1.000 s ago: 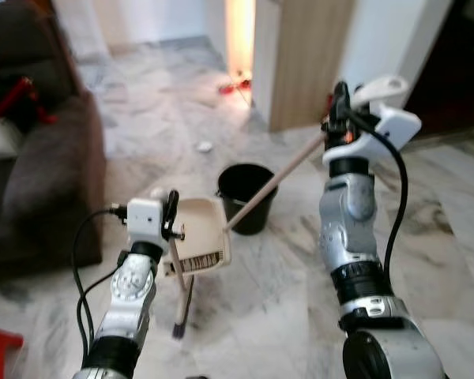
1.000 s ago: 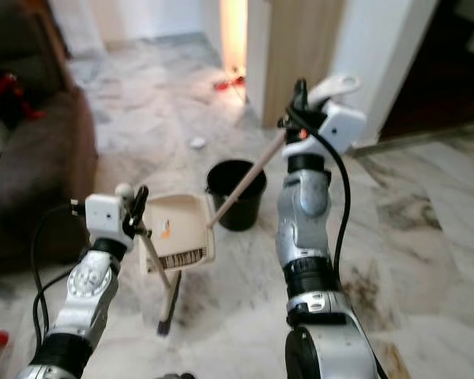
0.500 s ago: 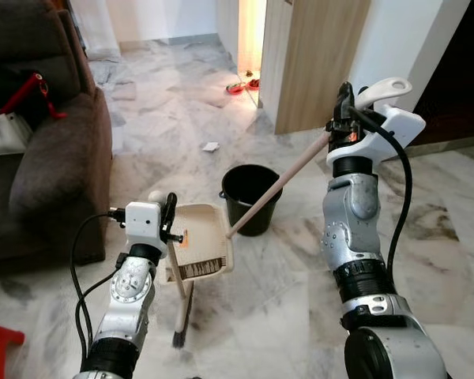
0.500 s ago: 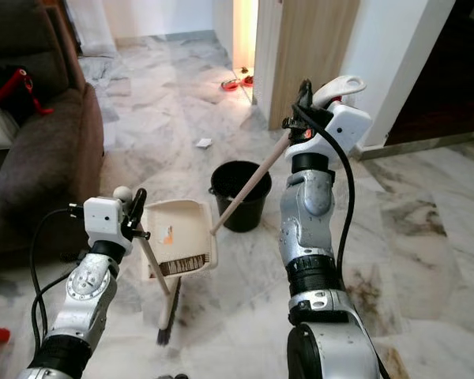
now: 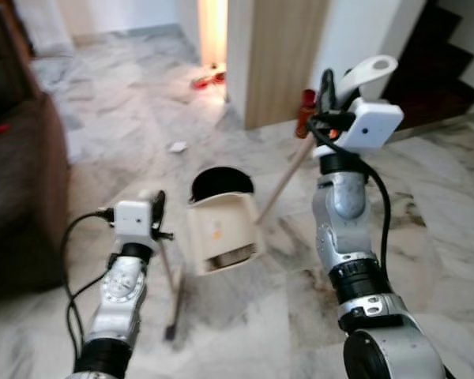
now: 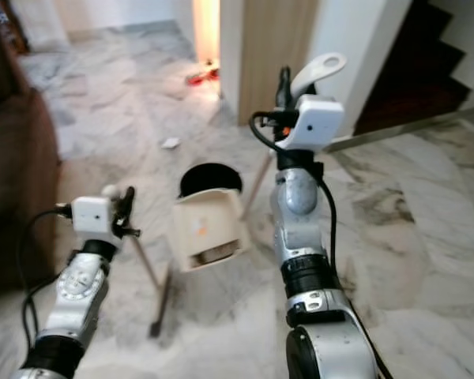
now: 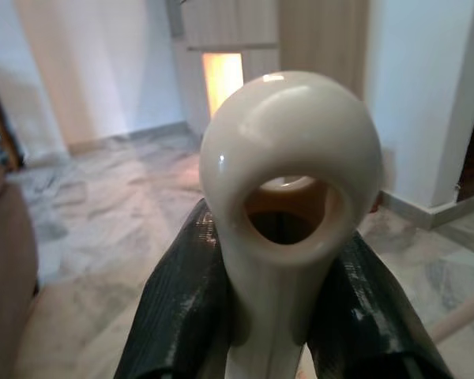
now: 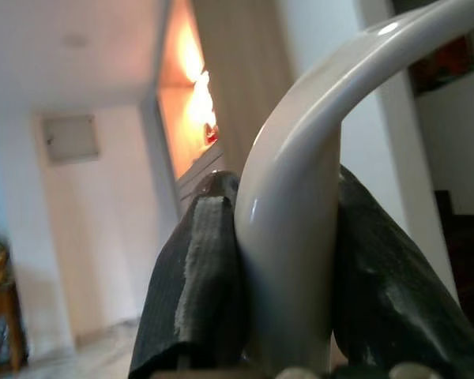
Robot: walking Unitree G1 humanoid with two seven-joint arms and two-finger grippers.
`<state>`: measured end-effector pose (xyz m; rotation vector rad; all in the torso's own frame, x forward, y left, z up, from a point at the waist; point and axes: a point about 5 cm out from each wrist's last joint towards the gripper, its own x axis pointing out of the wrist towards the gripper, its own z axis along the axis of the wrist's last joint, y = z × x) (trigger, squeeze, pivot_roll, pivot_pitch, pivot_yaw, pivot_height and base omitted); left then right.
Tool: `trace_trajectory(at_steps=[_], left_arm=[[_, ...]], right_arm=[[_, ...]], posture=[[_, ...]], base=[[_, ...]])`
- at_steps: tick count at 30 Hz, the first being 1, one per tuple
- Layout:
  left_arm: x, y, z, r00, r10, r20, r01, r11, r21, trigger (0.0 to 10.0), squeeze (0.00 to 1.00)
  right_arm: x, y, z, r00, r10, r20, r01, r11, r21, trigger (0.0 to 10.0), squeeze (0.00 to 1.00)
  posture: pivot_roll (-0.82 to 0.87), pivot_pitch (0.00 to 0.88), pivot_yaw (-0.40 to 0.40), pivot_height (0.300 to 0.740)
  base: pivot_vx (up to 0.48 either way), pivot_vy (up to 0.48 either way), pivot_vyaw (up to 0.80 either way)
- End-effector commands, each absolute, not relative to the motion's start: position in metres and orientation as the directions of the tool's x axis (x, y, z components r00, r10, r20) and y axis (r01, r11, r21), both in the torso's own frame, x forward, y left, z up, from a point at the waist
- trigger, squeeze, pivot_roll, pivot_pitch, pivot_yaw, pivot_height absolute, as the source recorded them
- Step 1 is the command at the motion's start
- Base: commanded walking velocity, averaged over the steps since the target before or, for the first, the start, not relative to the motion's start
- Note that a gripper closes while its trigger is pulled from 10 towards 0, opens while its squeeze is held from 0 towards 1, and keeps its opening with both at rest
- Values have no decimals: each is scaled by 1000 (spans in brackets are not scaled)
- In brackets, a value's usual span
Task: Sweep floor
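My left gripper (image 5: 156, 213) is shut on the white knob end (image 7: 288, 181) of a short broom (image 5: 171, 304), whose bristles touch the marble floor. My right gripper (image 5: 328, 87), held high, is shut on the white loop grip (image 8: 300, 213) of a long wooden pole (image 5: 288, 178). The pole runs down to a cream dustpan (image 5: 221, 233). This pan stands tilted on edge right in front of a black bucket (image 5: 219, 181) and covers the bucket's near side. The eye views are blurred.
A dark sofa (image 5: 20, 181) stands at the left. A scrap of paper (image 5: 176, 146) lies on the floor beyond the bucket. Red items (image 5: 205, 79) sit by the lit doorway next to a wooden panel (image 5: 276, 55). Dark stairs (image 5: 442, 63) are at the far right.
The view has swung right and blurred. The dustpan has moved from beside the bucket to right in front of it and stands more upright. Both grips are unchanged.
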<state>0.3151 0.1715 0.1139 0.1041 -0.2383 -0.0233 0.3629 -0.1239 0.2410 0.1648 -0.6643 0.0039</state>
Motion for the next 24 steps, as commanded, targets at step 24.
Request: trace_trajectory(at_steps=[24], left_arm=[[315,164,125,956,-40,290,15,996,85,10000,0]], right_arm=[[367,-131,262,764,-124,633,-99,947,305,10000,0]], posture=[[58,0,-22,740]], base=[[235,69,0]])
